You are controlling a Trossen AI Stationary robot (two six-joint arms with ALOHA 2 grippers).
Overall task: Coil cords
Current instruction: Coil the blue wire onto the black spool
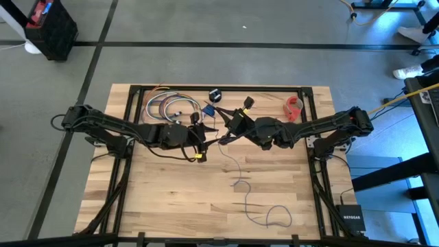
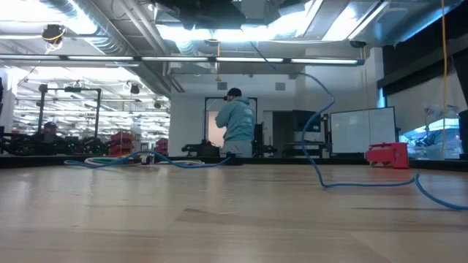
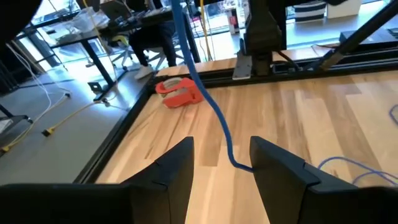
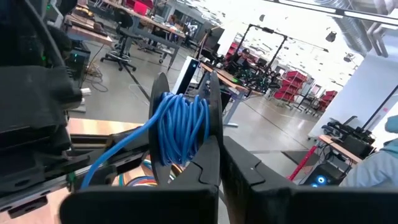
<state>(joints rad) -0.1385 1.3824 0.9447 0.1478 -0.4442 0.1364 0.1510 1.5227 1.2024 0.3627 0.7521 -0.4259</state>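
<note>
My right gripper [image 4: 214, 146] is clamped on the spool [image 4: 183, 127], held up above mid-table near the far side; wraps of cord already sit on it, w/ the fingers closed tight against it. My left gripper [image 3: 221, 165] hangs just beside it, fingers apart, nothing pinched; the cord [image 3: 211, 102] drops between and past them to the table [image 3: 323, 118].

In the high view the rest of the cord [image 1: 241, 180] trails from the spool toward the near edge, ending in a loose loop [image 1: 278, 217]. So most seems wound, little left, I'd judge.

Step in hand, as I read it: re-grab w/ left, lay another wrap. To do it well:
- pinch the cord close to the spool, not far down, so slack stays short
- keep light tension, else wraps slip off the rim
- right holds steady, no regrip
- watch the loop near the edge; it could knot as it drags.

Red object [image 3: 179, 92] and cable bundle [image 1: 171, 106] lie apart, not in my way.
</note>
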